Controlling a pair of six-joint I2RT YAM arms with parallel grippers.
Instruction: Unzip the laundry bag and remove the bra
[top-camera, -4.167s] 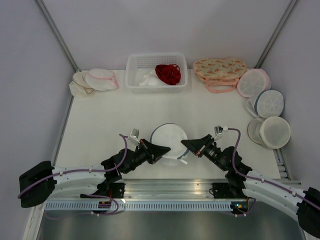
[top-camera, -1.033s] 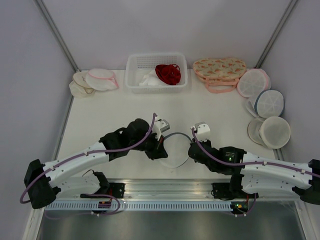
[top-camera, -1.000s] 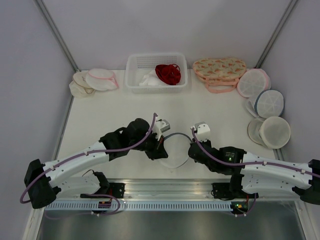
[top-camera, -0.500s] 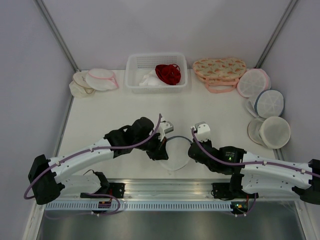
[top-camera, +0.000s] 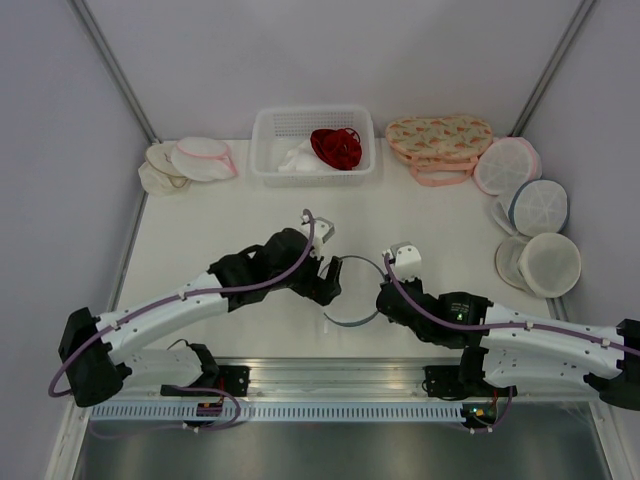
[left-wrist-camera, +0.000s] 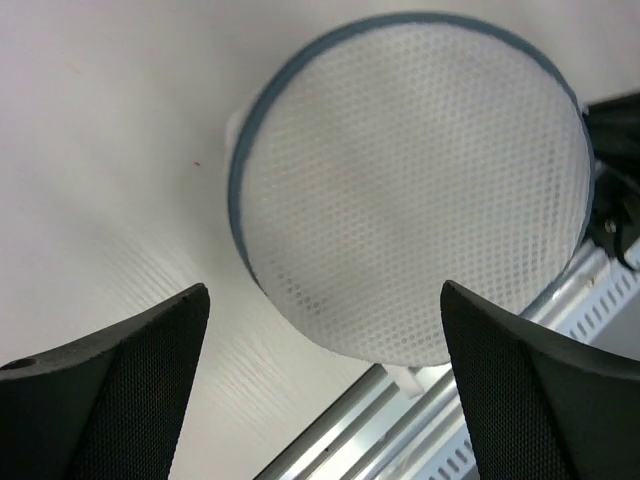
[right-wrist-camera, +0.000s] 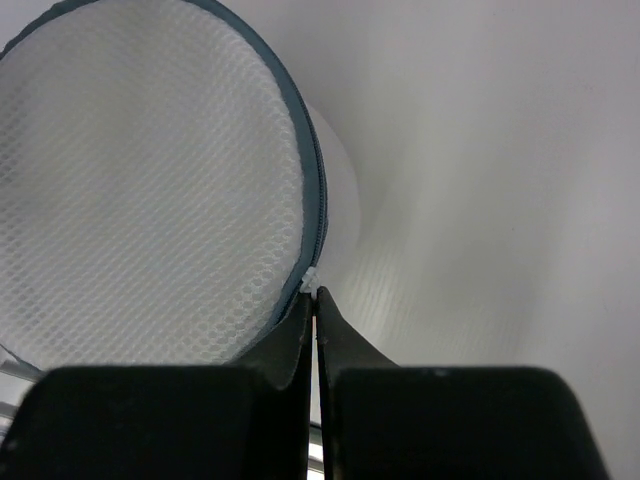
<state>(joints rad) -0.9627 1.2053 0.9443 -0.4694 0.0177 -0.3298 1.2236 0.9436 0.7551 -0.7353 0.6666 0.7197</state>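
The laundry bag (top-camera: 355, 290), round white mesh with a grey-blue zipper rim, lies near the table's front edge between my two grippers. My left gripper (top-camera: 322, 278) hovers at its left side, jaws wide open, holding nothing. From the left wrist view the laundry bag (left-wrist-camera: 410, 190) fills the space beyond the spread fingers (left-wrist-camera: 110, 400). My right gripper (right-wrist-camera: 315, 292) is shut on the small white zipper pull (right-wrist-camera: 310, 278) at the right rim of the laundry bag (right-wrist-camera: 150, 190). The bra is hidden.
A white basket (top-camera: 268, 160) at the back holds a red garment (top-camera: 336, 147). A flowered pink pouch (top-camera: 438, 140) and three round bags (top-camera: 538, 207) lie at the back right. A pink-rimmed bag (top-camera: 205, 158) sits back left. A metal rail (top-camera: 340, 385) runs along the near edge.
My left gripper has opened wide, let go of the bag's left rim and drawn back from it. The right gripper stays shut on the pull.
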